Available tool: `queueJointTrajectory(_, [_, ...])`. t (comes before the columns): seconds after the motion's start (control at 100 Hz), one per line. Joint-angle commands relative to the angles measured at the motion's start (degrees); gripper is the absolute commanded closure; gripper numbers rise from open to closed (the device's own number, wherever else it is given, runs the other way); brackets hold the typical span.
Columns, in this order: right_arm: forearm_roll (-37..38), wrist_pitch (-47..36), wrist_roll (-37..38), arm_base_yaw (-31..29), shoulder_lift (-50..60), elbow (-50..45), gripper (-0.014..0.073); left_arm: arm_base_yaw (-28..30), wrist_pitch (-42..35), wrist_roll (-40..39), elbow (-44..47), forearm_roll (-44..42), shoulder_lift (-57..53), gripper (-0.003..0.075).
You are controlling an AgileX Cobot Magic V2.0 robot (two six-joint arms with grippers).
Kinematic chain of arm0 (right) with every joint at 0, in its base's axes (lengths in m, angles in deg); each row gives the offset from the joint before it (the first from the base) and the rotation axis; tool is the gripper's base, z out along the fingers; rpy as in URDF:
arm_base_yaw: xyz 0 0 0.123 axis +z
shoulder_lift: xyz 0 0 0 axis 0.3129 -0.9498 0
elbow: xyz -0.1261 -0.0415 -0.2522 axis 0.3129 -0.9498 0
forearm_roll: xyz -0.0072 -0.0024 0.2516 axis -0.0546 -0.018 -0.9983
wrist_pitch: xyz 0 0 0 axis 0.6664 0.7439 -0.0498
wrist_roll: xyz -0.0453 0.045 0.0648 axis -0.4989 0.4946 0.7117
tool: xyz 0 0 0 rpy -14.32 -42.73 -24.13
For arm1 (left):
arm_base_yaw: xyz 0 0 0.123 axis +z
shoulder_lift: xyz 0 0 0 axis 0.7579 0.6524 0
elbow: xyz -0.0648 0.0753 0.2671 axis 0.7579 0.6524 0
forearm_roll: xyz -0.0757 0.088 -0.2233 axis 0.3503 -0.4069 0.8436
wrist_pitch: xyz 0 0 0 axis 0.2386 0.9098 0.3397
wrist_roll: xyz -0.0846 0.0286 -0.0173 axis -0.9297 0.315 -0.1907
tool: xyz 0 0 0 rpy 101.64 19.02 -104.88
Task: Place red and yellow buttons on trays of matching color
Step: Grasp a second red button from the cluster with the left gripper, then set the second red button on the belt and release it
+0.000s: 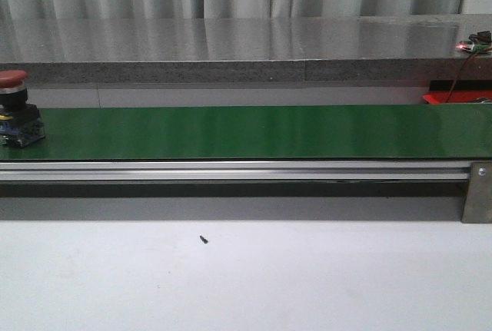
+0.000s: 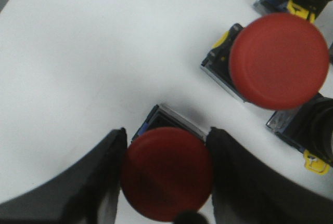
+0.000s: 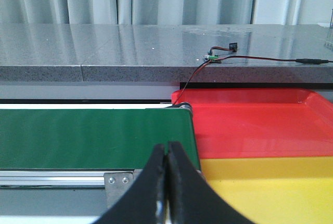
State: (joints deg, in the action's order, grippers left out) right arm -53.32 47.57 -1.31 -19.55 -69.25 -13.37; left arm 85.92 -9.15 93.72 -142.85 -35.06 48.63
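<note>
Front view: we see the green conveyor belt (image 1: 254, 131) running across the frame, with one red button (image 1: 18, 108) standing upright at its far left end, cap up on a black and blue base; neither arm shows here, and a sliver of the red tray (image 1: 453, 97) appears at the belt's right end. Left wrist view: the left gripper (image 2: 165, 174) has its jaws set narrowly around the cap of a held red button (image 2: 166, 174), both dark fingers (image 2: 101, 182) touching or nearly touching its sides, over a white surface (image 2: 78, 68). A second red button (image 2: 279, 60) sits near, and parts of other button bases (image 2: 304, 141) crowd that same corner. Right wrist view: the right gripper (image 3: 167, 182) has its jaws pressed together with nothing between them, hovering near the belt's end, where the red tray (image 3: 250, 120) and the yellow tray (image 3: 270, 187) lie side by side, touching. No yellow-capped button is clearly visible to us. Risks, in our judgement: the grip is on a smooth round cap, so the button could slip or tilt on lifting; the neighbouring buttons are close enough that a finger could knock them.
</note>
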Motion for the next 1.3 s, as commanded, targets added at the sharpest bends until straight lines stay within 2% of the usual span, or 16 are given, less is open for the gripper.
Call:
queueJointTrajectory(0.0, [0.46,-4.23,-0.03,-0.24,0.85,1.03,0.0651,0.03,-1.91,-0.07,-1.41,0.4,-3.07,0.0479])
queueJointTrajectory(0.28, [0.46,-4.23,-0.03,-0.24,0.85,1.03,0.0651,-0.58,0.18,-0.07,-1.41,0.65,-9.07,0.0498])
queueJointTrajectory(0.54, [0.46,-4.23,-0.03,-0.24,0.85,1.03,0.0651,-8.91,2.83,-0.07,-3.43,1.11,-18.03,0.0498])
queueJointTrajectory(0.62, [0.46,-4.23,-0.03,-0.24,0.85,1.03,0.0651,-12.77,4.27,-0.07,-4.99,1.11,-18.03,0.0498])
queueJointTrajectory(0.8, [0.46,-4.23,-0.03,-0.24,0.85,1.03,0.0651,-18.31,1.54,-0.07,-5.28,1.11,-17.0,0.0498])
queueJointTrajectory(1.09, [0.46,-4.23,-0.03,-0.24,0.85,1.03,0.0651,-20.76,2.61,-0.07,-5.28,1.48,-12.87,0.0498])
queueJointTrajectory(1.21, [0.46,-4.23,-0.03,-0.24,0.85,1.03,0.0651,-20.76,5.34,-0.07,-5.28,1.58,-11.43,0.0496])
queueJointTrajectory(1.29, [0.46,-4.23,-0.03,-0.24,0.85,1.03,0.0651,-20.76,5.84,-0.07,-5.28,1.58,-11.14,0.0463])
